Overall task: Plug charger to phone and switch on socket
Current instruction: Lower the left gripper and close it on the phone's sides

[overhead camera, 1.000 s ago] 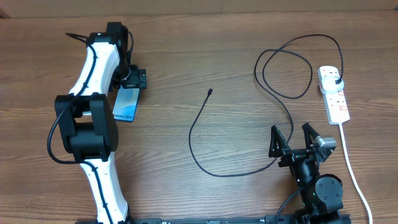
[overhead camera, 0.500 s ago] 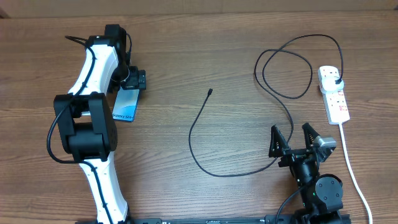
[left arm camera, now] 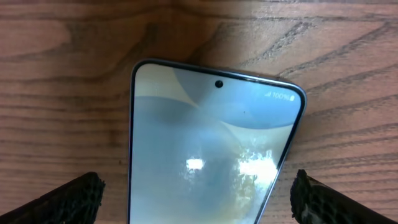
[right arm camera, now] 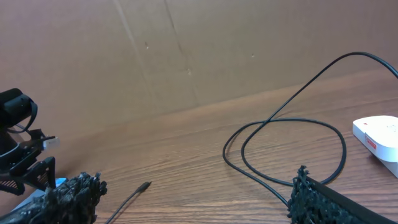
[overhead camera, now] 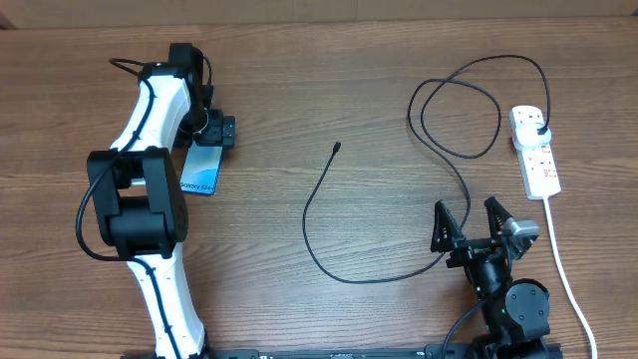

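Observation:
The phone (overhead camera: 202, 172) lies flat at the left of the table, screen up and lit. It takes up the middle of the left wrist view (left arm camera: 211, 143). My left gripper (overhead camera: 206, 148) is open just above the phone's far end, with a finger on either side (left arm camera: 199, 202), not touching it. The charger is a thin black cable; its connector tip (overhead camera: 338, 149) lies free mid-table and also shows in the right wrist view (right arm camera: 144, 186). Its plug head (overhead camera: 539, 128) sits in the white socket (overhead camera: 538, 160) at the right. My right gripper (overhead camera: 471, 221) is open and empty near the front right (right arm camera: 193, 202).
The charger cable loops widely between mid-table and the socket. The socket's thick white cord (overhead camera: 564, 269) runs toward the front edge, right of my right arm. A brown cardboard wall (right arm camera: 186, 50) stands behind the table.
The left arm has shifted very slightly over the phone. The phone, cable, socket and right arm have not moved.

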`<action>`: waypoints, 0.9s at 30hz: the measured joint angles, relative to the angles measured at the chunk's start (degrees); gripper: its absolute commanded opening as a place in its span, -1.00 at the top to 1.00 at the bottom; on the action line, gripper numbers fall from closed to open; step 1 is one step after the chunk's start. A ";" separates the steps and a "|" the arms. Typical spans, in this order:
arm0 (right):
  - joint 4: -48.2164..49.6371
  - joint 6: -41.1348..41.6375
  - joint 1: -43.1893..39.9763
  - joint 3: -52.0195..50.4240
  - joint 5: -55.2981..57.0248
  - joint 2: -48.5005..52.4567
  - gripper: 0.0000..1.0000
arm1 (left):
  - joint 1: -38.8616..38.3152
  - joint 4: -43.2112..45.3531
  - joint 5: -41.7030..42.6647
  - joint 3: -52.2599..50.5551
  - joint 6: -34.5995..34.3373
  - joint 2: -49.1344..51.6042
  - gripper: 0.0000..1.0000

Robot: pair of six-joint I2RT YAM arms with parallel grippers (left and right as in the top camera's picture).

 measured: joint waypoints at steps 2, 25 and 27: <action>-0.02 0.00 -0.02 0.00 0.02 0.00 -1.00 | 0.00 0.00 -0.02 0.00 0.13 0.66 -1.00; -0.02 0.00 0.00 0.00 0.00 0.00 -1.00 | 0.00 -4.11 1.09 0.07 -0.28 1.99 -0.66; -0.02 -0.02 0.00 0.00 0.02 0.00 -1.00 | 0.00 -4.85 1.38 0.07 -1.64 1.99 -0.62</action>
